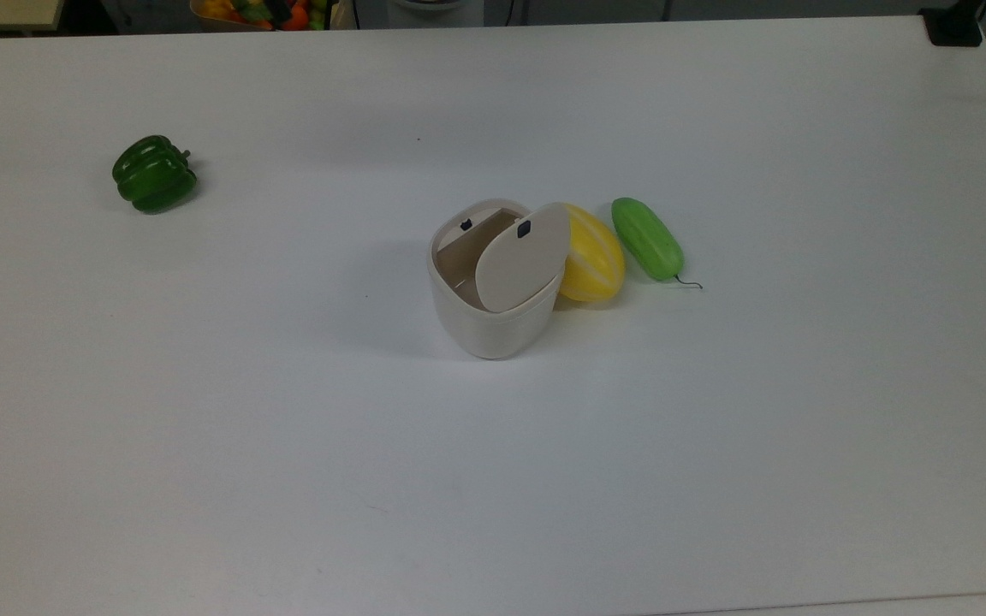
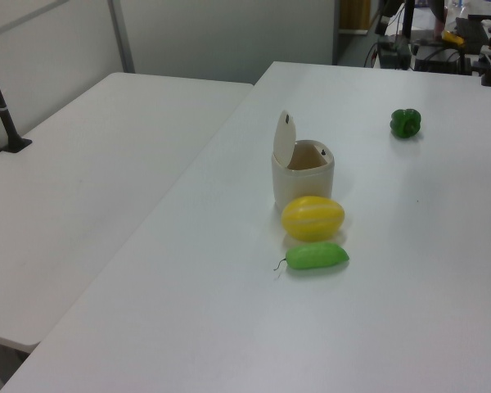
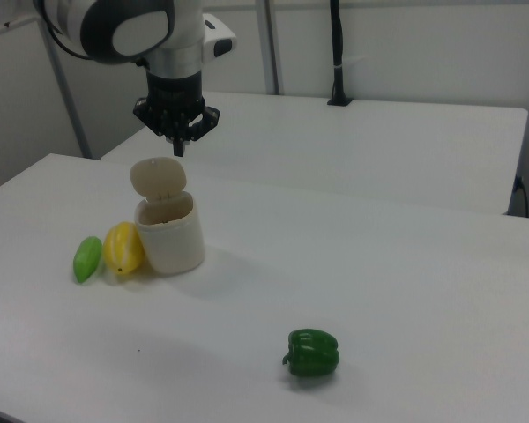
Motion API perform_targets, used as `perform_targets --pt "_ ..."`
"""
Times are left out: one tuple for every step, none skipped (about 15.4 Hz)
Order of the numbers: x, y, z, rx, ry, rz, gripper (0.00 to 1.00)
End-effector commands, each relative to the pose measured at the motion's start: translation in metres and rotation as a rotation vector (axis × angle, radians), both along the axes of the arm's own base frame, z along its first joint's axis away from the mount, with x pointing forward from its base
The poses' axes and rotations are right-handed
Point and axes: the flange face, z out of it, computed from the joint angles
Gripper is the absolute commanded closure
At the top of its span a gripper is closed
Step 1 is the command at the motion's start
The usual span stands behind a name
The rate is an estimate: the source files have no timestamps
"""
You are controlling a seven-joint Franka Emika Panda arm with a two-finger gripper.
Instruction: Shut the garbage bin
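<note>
Overhead, gripper [image 3: 176,148] out by the table's edge, away from garbage bin [image 3: 170,235], lid [image 3: 158,176] upright.

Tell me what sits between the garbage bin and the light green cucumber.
The yellow melon lies between the garbage bin and the cucumber, close against the bin's side. The top view shows it, and so does the left view.

Two white tables [image 2: 106,164] stand side by side before a pale wall [image 2: 229,33].
</note>
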Motion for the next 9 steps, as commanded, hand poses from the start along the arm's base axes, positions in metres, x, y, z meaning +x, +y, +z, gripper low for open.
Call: perform_targets --pt "0.007 0.008 -0.008 0.069 -0.044 0.072 1.00" --pt "0.008 0.010 -0.011 0.071 -0.040 0.082 1.00" --pt "0.012 0.013 -0.019 0.074 -0.026 0.087 1.00" --pt "0.015 0.021 -0.022 0.079 -0.022 0.100 1.00" --pt "0.018 0.024 -0.026 0.087 -0.020 0.102 1.00" --pt "0.020 0.024 -0.029 0.097 -0.016 0.100 1.00" --pt "0.022 0.025 -0.031 0.107 -0.015 0.100 1.00" --pt "0.024 0.029 -0.033 0.111 -0.016 0.101 1.00" --pt "0.029 0.034 -0.038 0.108 -0.016 0.094 1.00"
